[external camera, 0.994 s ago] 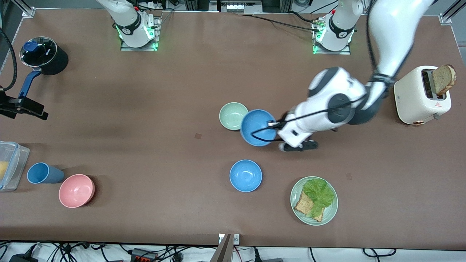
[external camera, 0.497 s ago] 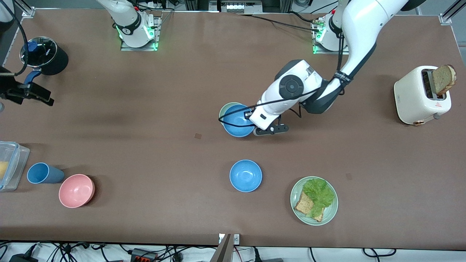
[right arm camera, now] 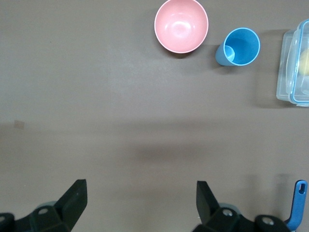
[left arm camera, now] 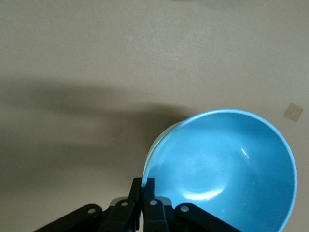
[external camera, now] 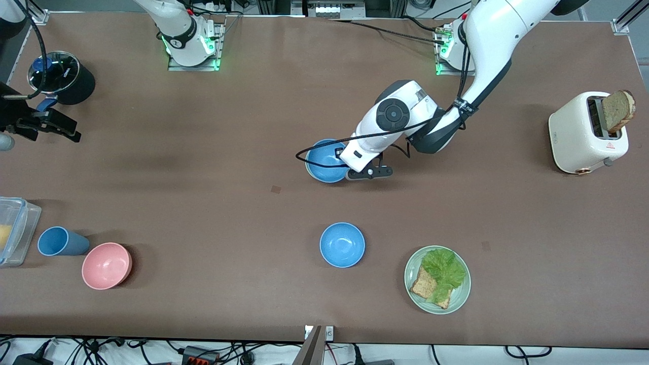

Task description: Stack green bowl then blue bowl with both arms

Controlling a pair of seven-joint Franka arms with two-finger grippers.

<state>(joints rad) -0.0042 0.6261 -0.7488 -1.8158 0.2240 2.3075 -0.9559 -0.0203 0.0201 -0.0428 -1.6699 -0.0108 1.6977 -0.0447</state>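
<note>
My left gripper (external camera: pixel 349 171) is shut on the rim of a sky-blue bowl (external camera: pixel 323 161) and holds it over the green bowl, which it almost covers. In the left wrist view the fingers (left arm camera: pixel 144 181) pinch the blue bowl's (left arm camera: pixel 227 169) rim. Only a thin pale sliver of the green bowl (left arm camera: pixel 151 155) shows beside it. I cannot tell whether the blue bowl rests in it. A second blue bowl (external camera: pixel 342 245) stands alone nearer the front camera. My right gripper (external camera: pixel 30 124) is open and empty (right arm camera: pixel 140 191) over the table at the right arm's end, and that arm waits.
A pale-green plate (external camera: pixel 459 299) with toast and lettuce lies near the front edge. A toaster (external camera: pixel 583 134) stands at the left arm's end. At the right arm's end are a black pot (external camera: pixel 63 76), blue cup (external camera: pixel 58 241), pink bowl (external camera: pixel 107 265) and clear container (external camera: pixel 15 228).
My left gripper has carried the blue bowl from beside the green bowl to over it, covering it. My right gripper has drifted slightly toward the robots' bases.
</note>
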